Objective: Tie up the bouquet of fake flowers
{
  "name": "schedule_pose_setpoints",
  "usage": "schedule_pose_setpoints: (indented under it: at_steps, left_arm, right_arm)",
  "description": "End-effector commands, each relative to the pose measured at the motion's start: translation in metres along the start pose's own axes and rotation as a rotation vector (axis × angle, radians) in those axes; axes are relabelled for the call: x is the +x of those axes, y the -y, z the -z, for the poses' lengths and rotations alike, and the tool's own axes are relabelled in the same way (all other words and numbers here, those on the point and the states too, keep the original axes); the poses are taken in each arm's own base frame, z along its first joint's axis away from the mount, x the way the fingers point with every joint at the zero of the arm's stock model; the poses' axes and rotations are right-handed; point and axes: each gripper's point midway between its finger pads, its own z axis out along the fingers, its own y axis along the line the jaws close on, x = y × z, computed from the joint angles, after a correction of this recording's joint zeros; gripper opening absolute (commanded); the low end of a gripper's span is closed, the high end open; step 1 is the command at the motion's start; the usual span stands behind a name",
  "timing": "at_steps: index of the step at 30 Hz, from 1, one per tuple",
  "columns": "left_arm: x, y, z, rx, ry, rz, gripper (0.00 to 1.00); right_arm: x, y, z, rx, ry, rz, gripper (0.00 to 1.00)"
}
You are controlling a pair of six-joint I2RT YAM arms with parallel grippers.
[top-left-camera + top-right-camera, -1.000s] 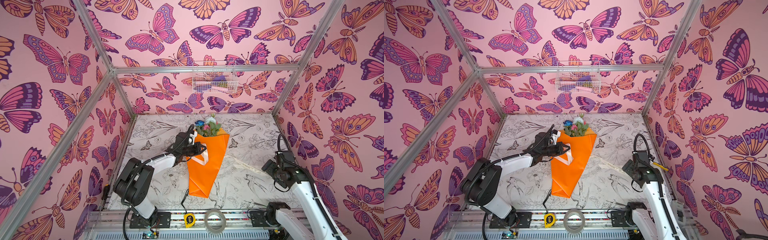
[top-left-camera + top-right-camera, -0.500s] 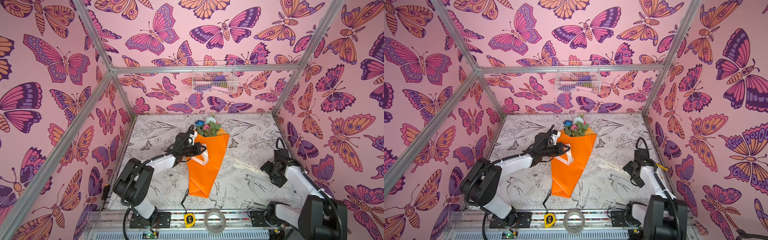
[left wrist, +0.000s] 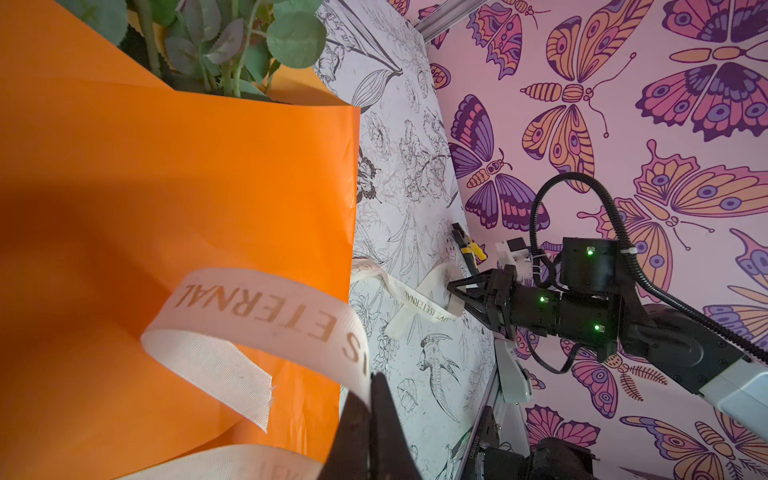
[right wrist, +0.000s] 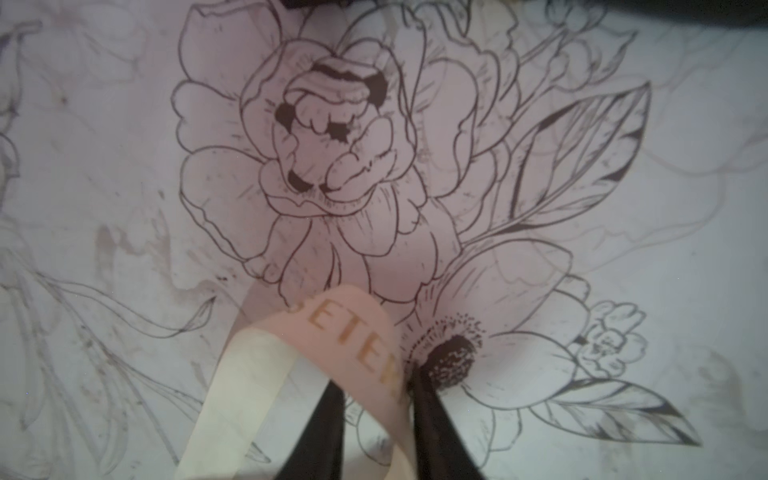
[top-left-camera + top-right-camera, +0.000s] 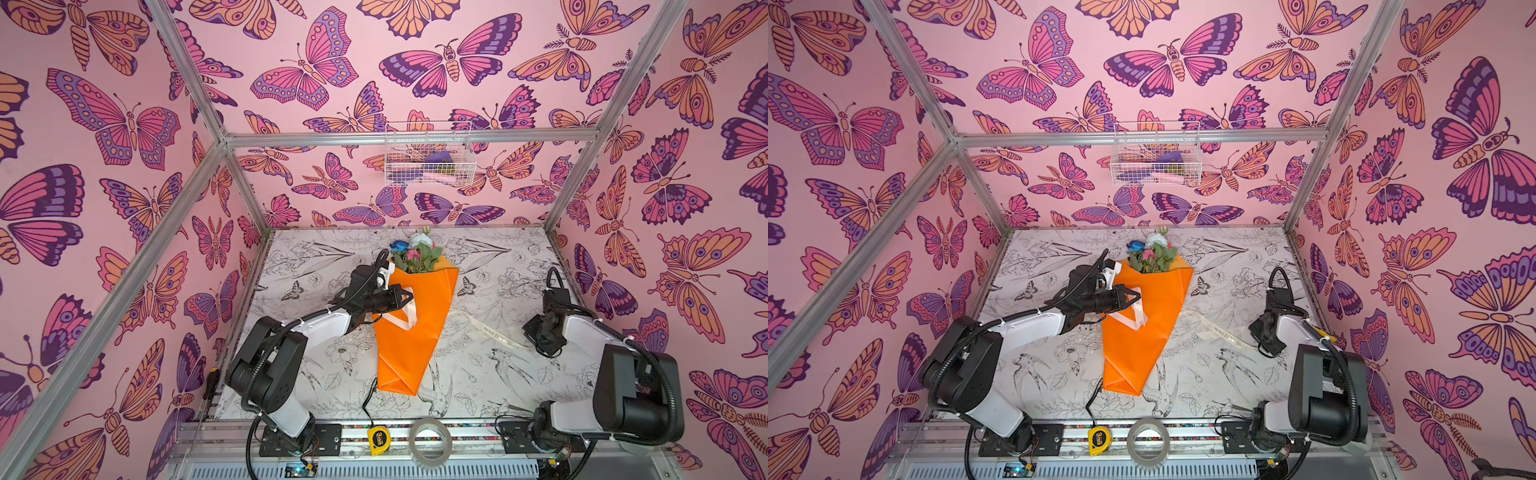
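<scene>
Left gripper (image 5: 409, 297) is seen closed on the cream ribbon (image 5: 405, 320), which is pinched between its jaws above the orange wrap, so that a loop is held over the bouquet of fake flowers (image 5: 411, 345). The bouquet is laid near the middle of the bench (image 5: 490, 257), with the flower heads turned toward the back wall and the pointed end toward the front rail. At the wrap's right edge the ribbon is seen again and is trailed across the bench to the right gripper (image 5: 530, 338), which is held low over the surface. In the right wrist view a fold of the printed ribbon is caught between the two dark fingers (image 4: 328, 424). A yellow tape measure (image 5: 377, 440) and a tape roll (image 5: 430, 436) are set on the front rail.
</scene>
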Motion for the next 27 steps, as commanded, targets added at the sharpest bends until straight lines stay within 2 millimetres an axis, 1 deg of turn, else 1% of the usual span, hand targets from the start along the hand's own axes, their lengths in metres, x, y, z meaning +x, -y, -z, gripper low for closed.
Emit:
schedule_pose_setpoints:
  at_steps: [1, 4, 7, 10, 13, 15, 17, 18, 20, 23, 27]
  left_arm:
    - [-0.006, 0.013, 0.01, 0.037, 0.028, -0.053, 0.0]
    - [-0.008, 0.017, 0.014, 0.034, 0.04, -0.074, 0.0]
    - [-0.009, 0.018, 0.017, 0.028, 0.044, -0.098, 0.0]
    - [-0.01, 0.022, 0.021, 0.029, 0.054, -0.133, 0.0]
    - [-0.011, 0.026, 0.027, 0.03, 0.068, -0.172, 0.0]
    - [-0.011, 0.03, 0.031, 0.034, 0.078, -0.205, 0.0]
    - [-0.012, 0.033, 0.035, 0.034, 0.09, -0.231, 0.0]
    - [-0.012, 0.034, 0.037, 0.033, 0.096, -0.248, 0.0]
    - [-0.011, 0.034, 0.04, 0.026, 0.103, -0.276, 0.0]
    - [-0.01, 0.032, 0.043, 0.013, 0.111, -0.306, 0.0]
    - [-0.007, 0.031, 0.041, 0.005, 0.108, -0.339, 0.0]
  right_arm:
    - [-0.011, -0.013, 0.01, -0.042, 0.022, 0.01, 0.0]
    - [-0.023, -0.026, 0.031, -0.095, 0.06, 0.042, 0.0]
    - [-0.032, -0.05, 0.062, -0.205, 0.091, 0.085, 0.0]
    - [-0.037, -0.082, 0.104, -0.319, 0.128, 0.157, 0.0]
    - [-0.033, -0.116, 0.152, -0.384, 0.187, 0.275, 0.0]
    - [-0.026, -0.142, 0.186, -0.424, 0.223, 0.371, 0.0]
    - [-0.017, -0.164, 0.214, -0.452, 0.256, 0.456, 0.0]
    - [-0.012, -0.178, 0.232, -0.482, 0.277, 0.499, 0.0]
    - [-0.002, -0.199, 0.259, -0.524, 0.3, 0.567, 0.0]
    - [0.024, -0.232, 0.291, -0.606, 0.294, 0.681, 0.0]
    - [0.064, -0.269, 0.318, -0.685, 0.264, 0.822, 0.0]
